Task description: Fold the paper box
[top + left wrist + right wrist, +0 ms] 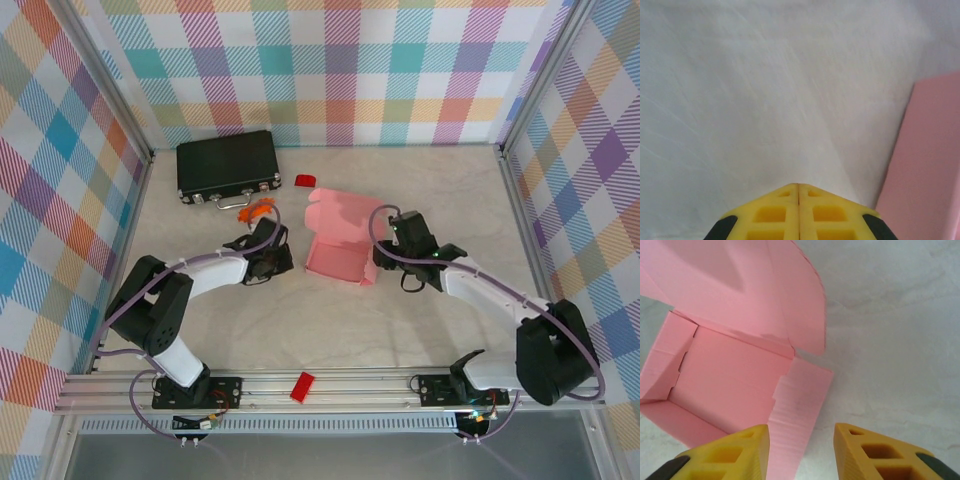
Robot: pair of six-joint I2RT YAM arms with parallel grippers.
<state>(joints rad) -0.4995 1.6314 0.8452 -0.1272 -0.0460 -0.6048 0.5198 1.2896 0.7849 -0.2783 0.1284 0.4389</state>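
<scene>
On marbled table (pixel 250 320), creased pink paper box (pixel 340 255), left hand (pixel 799 185) pressed together, right hand (pixel 800 426) spread

Pale marbled table (pixel 300 330), black case (pixel 227 165) far left; paper box (pixel 340 245) mid-table, red piece (pixel 305 180) near case

The table (pixel 330 335) has a pale cream top with faint grey marbling, matt and evenly lit. Three walls close it in: the back wall (pixel 330 60), left wall (pixel 50 180) and right wall (pixel 595 170), all in a pastel check of pink, teal, orange, purple and yellow. Slim aluminium posts (pixel 105 85) stand at the two far corners. An aluminium rail (pixel 350 385) runs along the near edge, with a perforated strip (pixel 330 423) and a grey surface (pixel 330 455) below it. Light is soft and diffuse, and shadows are weak. Close up, the top (pixel 765 90) shows fine pale veins.
</scene>
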